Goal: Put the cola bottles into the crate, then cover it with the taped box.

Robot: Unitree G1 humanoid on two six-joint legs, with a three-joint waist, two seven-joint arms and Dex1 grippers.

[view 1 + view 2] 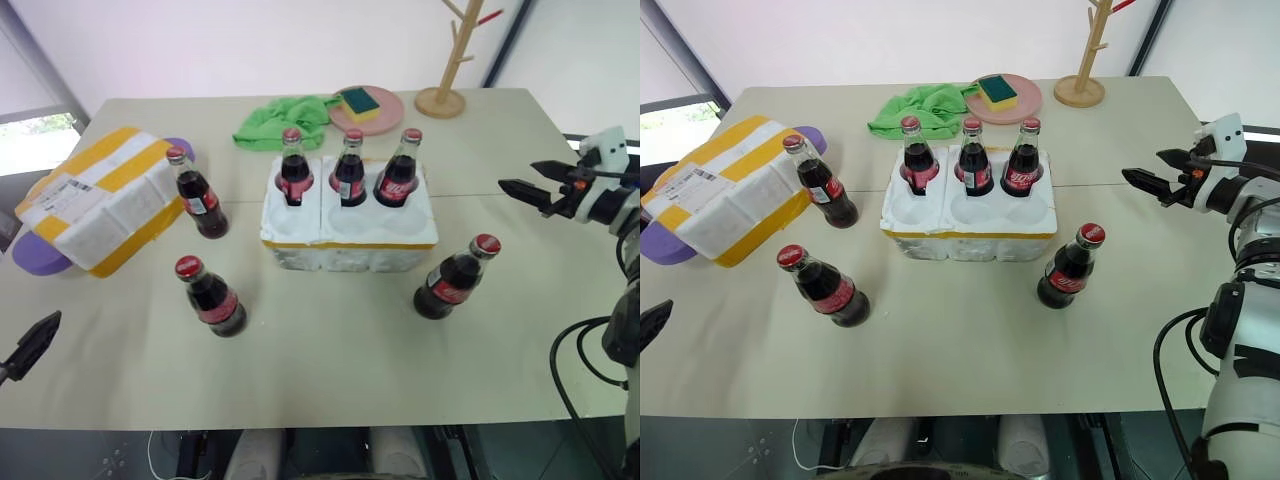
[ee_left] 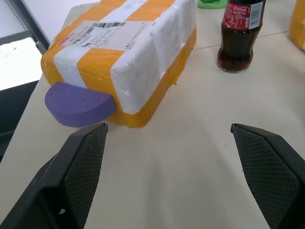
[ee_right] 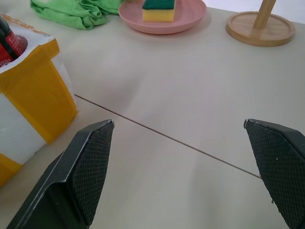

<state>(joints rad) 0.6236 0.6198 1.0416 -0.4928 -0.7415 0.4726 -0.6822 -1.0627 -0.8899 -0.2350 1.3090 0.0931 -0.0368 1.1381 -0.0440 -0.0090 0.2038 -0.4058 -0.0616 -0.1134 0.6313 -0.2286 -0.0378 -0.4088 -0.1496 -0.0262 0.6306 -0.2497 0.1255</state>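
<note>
Right gripper (image 1: 527,184) wide open, empty, over table's (image 1: 330,380) right edge; nearest cola bottle (image 1: 455,278) stands near front-right of crate (image 1: 345,240); left gripper (image 2: 167,157) wide open by taped box (image 1: 100,198) at left edge

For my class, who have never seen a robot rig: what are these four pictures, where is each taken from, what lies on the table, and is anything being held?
Two pictures come from the robot's head, looking down over a table. The other two come from cameras on its wrists, looking along each gripper's two black fingers.

The left gripper and the right gripper are both open and hold nothing.

On the table stands a low white foam crate with three cola bottles in its far wells. Three more bottles stand loose around it. On the robot's left, a taped box rests on a purple disc. At the far side are a green cloth, a pink plate with a sponge, and a wooden stand.
</note>
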